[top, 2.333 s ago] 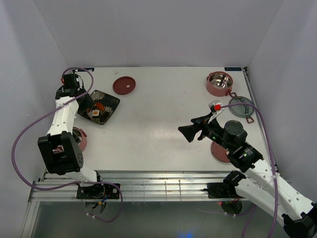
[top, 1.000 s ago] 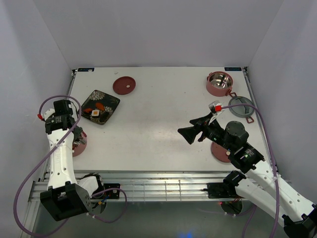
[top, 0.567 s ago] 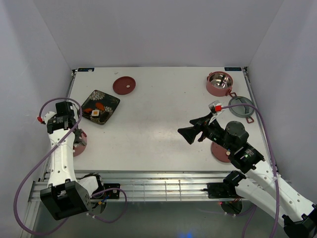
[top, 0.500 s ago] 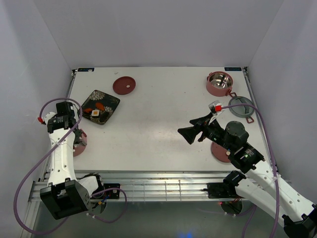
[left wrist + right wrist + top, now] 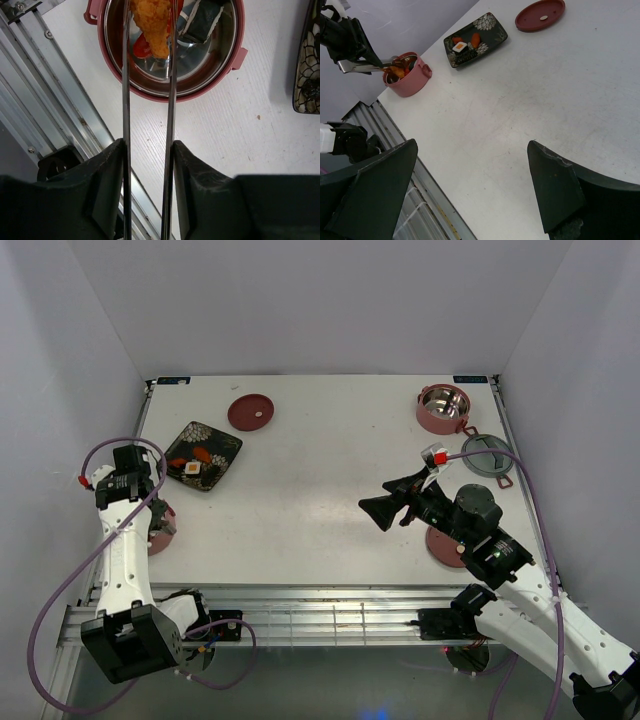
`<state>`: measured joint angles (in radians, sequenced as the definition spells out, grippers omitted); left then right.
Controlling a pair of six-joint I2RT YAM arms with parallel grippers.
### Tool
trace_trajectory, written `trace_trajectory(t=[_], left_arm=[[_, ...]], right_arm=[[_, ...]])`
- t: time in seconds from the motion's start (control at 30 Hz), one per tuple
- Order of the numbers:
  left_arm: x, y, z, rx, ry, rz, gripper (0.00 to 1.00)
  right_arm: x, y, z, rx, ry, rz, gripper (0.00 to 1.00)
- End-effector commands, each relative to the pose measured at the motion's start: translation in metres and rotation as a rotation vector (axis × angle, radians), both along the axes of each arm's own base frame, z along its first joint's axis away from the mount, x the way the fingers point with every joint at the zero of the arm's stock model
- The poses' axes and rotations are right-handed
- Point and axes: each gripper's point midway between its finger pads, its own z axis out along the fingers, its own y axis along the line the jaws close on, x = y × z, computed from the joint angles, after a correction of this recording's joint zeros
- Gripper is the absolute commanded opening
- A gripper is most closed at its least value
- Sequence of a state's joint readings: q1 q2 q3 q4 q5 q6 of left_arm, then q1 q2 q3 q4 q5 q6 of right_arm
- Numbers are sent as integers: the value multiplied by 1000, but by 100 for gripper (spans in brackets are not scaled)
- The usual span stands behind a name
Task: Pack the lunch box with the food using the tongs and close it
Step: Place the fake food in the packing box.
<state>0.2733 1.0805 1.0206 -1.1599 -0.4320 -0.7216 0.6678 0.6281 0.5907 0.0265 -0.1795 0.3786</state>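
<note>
While the right gripper (image 5: 390,497) is hanging over the middle-right of the table (image 5: 300,470) with its jaws spread wide and nothing in them, exactly as it was in the earlier views, the left arm is showing the change: it is no longer reaching over the floral plate (image 5: 228,445) but is poised above the near lunch box tier (image 5: 210,82). The left gripper (image 5: 148,150) is clenching the tongs (image 5: 125,100), whose two arms are pinching an orange fried piece (image 5: 155,25) over the tier's steel inside. A dark-edged roll (image 5: 202,22) and a red piece (image 5: 141,47) are already lying in that bowl. The tier is sitting close to the table's left near edge, just beside the metal rail (image 5: 65,115). A roll (image 5: 191,469) and orange bits are waiting on the plate. Bare tabletop is stretching wide between the plate and the right arm.
</note>
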Motion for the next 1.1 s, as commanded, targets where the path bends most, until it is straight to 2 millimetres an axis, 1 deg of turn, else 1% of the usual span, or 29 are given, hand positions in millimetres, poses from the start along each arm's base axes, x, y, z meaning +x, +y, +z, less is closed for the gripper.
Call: trace_trajectory(t=[0.0, 0.03, 0.2, 0.23, 0.3, 0.5, 0.7, 0.73, 0.8, 0.83, 0.93, 0.97, 1.03, 1.07], left_arm=[[3, 3, 17, 24, -66, 5, 52], [3, 3, 18, 26, -68, 5, 59], [5, 0, 21, 12, -78, -7, 60], [6, 0, 23, 13, -84, -6, 60], [6, 1, 29, 18, -95, -8, 64], [8, 3, 45, 42, -137, -12, 64], [8, 0, 35, 22, -137, -6, 62], [8, 0, 31, 19, -130, -9, 62], [12, -2, 33, 15, -147, -22, 61], [15, -2, 36, 17, -151, -44, 60], [32, -10, 50, -12, -213, -140, 59], [38, -11, 62, -1, -239, -185, 57], [51, -17, 75, -9, -295, -252, 54], [57, -20, 86, -9, -328, -289, 54]], right_arm=[[-1, 2, 11, 33, -38, 12, 96], [-1, 2, 10, 32, -35, 12, 96], [-1, 1, 11, 33, -41, 6, 96], [-1, 0, 12, 35, -42, 3, 96], [-1, 0, 12, 35, -44, 3, 96], [-1, 0, 12, 35, -42, 4, 96], [-1, 0, 11, 34, -40, 3, 96], [0, 0, 11, 33, -41, 1, 96], [0, -1, 11, 33, -41, -2, 96], [0, 0, 10, 31, -39, -2, 96], [1, 0, 9, 29, -39, -4, 96], [1, 0, 9, 27, -39, -3, 96], [1, 0, 9, 25, -36, -3, 96], [1, 0, 9, 25, -36, -5, 96]])
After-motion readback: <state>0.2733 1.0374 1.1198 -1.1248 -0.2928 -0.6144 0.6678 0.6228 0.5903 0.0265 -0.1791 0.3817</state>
